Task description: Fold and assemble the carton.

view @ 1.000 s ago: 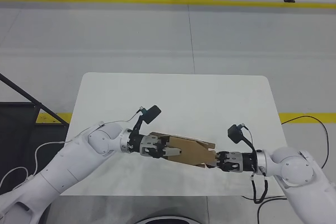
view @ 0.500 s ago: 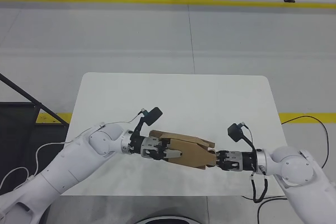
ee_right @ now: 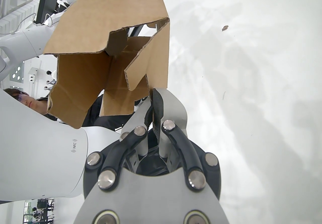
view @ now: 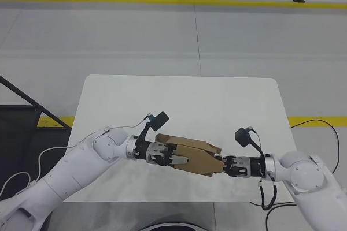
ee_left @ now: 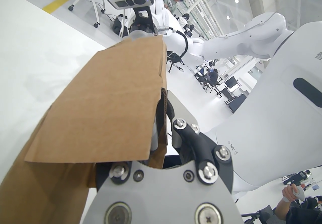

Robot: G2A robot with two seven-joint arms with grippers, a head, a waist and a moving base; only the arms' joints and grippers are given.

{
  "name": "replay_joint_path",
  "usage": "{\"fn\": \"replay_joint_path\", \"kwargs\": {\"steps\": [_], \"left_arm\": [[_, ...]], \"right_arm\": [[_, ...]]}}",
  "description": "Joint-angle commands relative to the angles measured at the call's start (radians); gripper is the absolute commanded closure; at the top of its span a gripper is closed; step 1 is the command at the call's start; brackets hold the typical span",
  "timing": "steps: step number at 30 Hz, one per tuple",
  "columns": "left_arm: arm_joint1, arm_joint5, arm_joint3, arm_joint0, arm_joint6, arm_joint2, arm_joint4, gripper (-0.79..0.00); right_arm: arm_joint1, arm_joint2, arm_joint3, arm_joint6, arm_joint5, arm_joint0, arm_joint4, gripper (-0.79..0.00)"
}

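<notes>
Lower centre, top view: the carton [view: 192,156] spans the gap between the two arms, over the near part of the white table [view: 220,104].
Top view, left gripper [view: 172,156]: at the carton's left end, fingers clamped on its wall.
Top view, right gripper [view: 222,164]: at the carton's right end, fingers pinched on an edge.
Top view, change: within the past second the left gripper has edged toward the right one. The carton, then longer and flatter, now looks shorter and fuller.
Left wrist view: a brown carton panel [ee_left: 105,99] fills the centre and lower left. The left gripper [ee_left: 162,114] is closed on a corrugated edge at centre.
Right wrist view: the carton [ee_right: 108,13] sits upper left as an open sleeve with loose flaps. The right gripper [ee_right: 153,103] has its fingers together on one wall's edge.
Task reading: the sleeve appears to be squaring open, and the flaps are not yet folded in.
</notes>
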Motion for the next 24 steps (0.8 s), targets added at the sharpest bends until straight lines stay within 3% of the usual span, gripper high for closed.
{"fn": "replay_joint_path", "kwargs": {"steps": [1,24], "left_arm": [[0.0,0.0,0.003,-0.002,0.0,0.003,-0.002,0.0],[-0.006,0.0,0.021,-0.021,0.0,0.031,-0.016,0.0]], "right_arm": [[0.0,0.001,-0.003,-0.001,0.001,-0.001,0.0,0.0],[0.004,0.003,-0.015,-0.005,0.007,-0.005,-0.008,0.0]]}}
